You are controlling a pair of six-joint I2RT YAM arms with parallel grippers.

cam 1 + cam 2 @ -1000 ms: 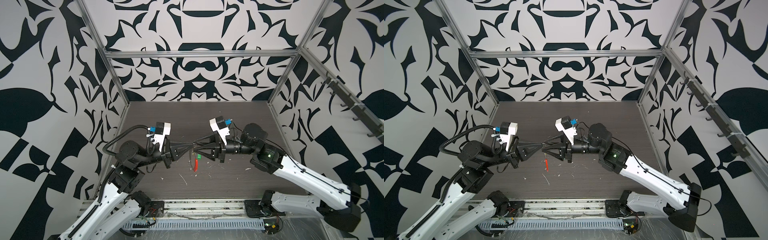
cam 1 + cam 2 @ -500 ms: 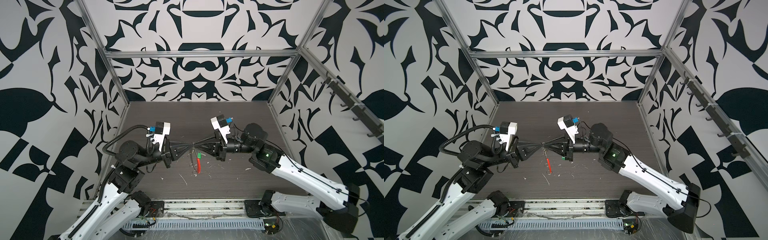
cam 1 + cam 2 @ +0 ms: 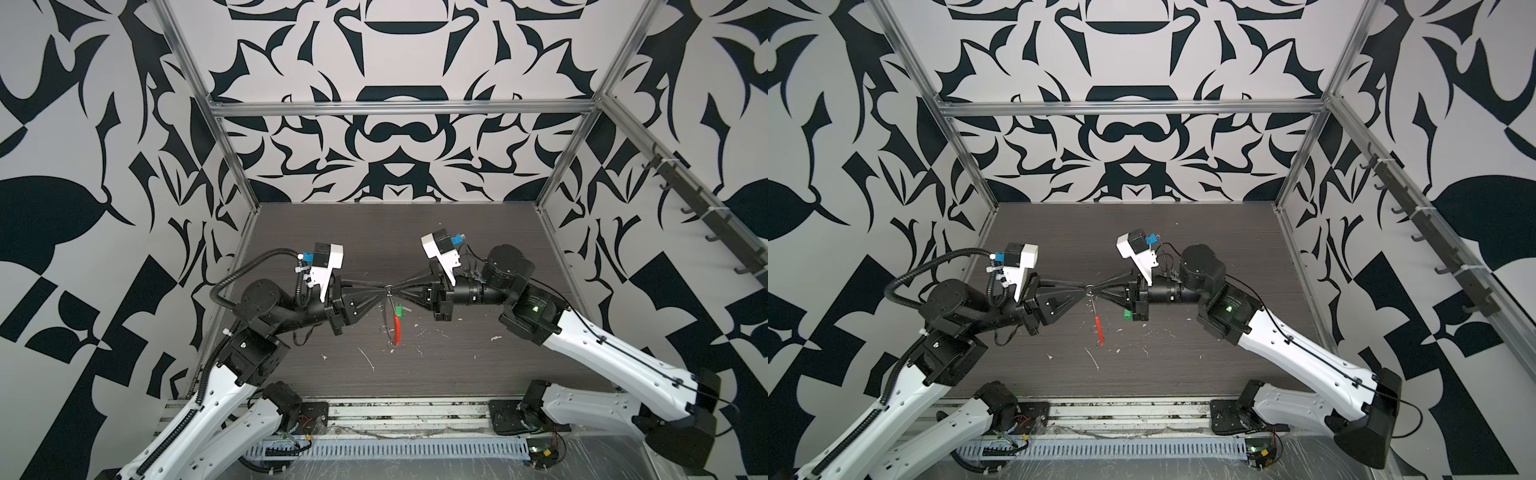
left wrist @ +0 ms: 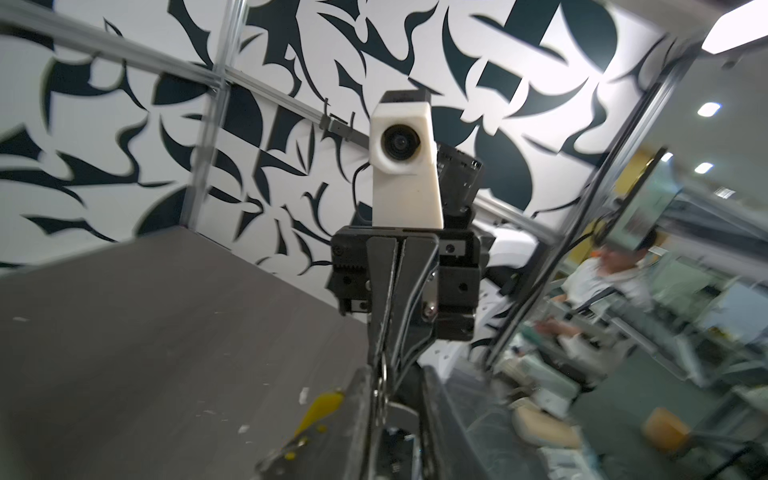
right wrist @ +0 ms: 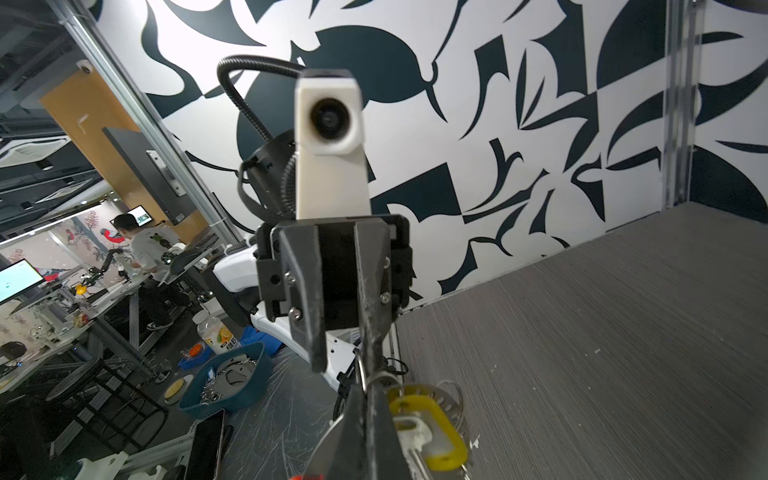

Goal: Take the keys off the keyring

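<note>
Counting singles: keyring (image 3: 397, 330), green key (image 3: 399, 311), yellow key (image 5: 428, 430).

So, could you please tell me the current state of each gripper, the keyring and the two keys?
left gripper: open, one finger against the top of the keyring.
right gripper: shut on the keyring.
keyring: lifted, hanging below the gripper tips.
green key: lying on the table, apparently off the keyring.
yellow key: raised beside the right gripper's tips, apparently on the keyring.
</note>
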